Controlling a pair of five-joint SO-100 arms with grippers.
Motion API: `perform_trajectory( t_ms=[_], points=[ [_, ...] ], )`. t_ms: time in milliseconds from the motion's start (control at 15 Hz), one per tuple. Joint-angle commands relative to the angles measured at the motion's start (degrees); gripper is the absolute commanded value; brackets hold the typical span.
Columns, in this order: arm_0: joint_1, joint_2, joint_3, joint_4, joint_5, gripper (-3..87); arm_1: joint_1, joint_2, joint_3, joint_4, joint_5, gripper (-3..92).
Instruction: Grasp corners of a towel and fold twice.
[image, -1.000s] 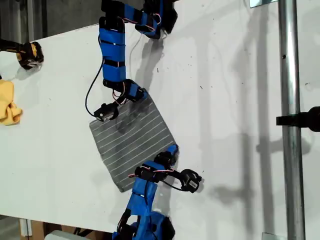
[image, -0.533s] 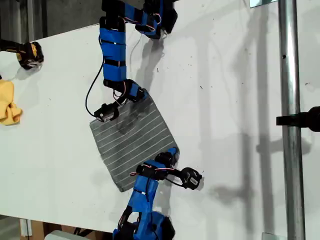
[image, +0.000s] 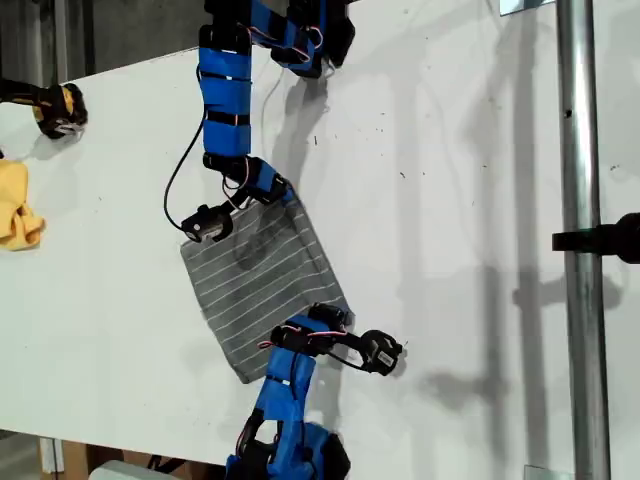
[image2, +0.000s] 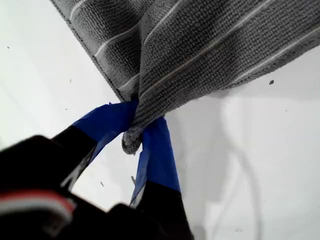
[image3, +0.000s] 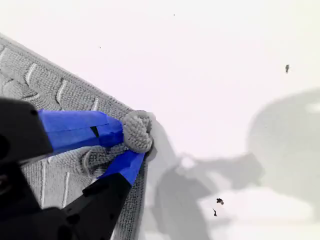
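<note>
The grey, white-striped towel (image: 260, 275) lies as a diamond on the white table between the two blue arms. My first gripper (image: 338, 312), on the arm coming from the exterior view's bottom, is shut on the corner toward that view's right. The first wrist view shows that corner (image2: 131, 140) bunched between the blue fingers (image2: 157, 150), with the towel (image2: 210, 45) raised off the table. My second gripper (image: 287, 195), on the arm from the exterior view's top, is shut on the upper corner. That corner (image3: 137, 131) is balled at its tips, and the towel (image3: 30, 85) lies flat beneath.
A yellow cloth (image: 18, 205) lies at the exterior view's left edge, below a black-and-yellow object (image: 58, 108). A metal pole (image: 580, 200) with a black clamp (image: 600, 240) runs down the exterior view's right. The table edge runs along that view's bottom left.
My first gripper has drawn its corner slightly inward and down in the exterior view, lifting that edge off the table. The second arm has shifted a little towards that view's left.
</note>
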Motion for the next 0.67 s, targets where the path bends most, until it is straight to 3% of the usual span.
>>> perform_trajectory(
  t_ms=[0, 200, 467, 600],
  points=[
    [1.0, 1.5, -4.3, 3.2, 1.2, -0.8, -1.3, 5.6, -2.2, 1.0, 0.8, -0.2],
    [2.6, 4.4, -9.0, 4.7, 5.6, -0.8, -4.6, 9.9, -2.6, 3.7, 1.7, -0.2],
    [6.8, 13.7, -10.8, 2.1, 13.4, -0.8, -11.6, 21.0, -2.9, 10.8, 4.2, -0.2],
    [9.6, 17.1, -9.8, 2.2, 13.1, -0.8, -15.8, 26.5, -2.9, 15.6, 6.2, -0.2]
  ],
)
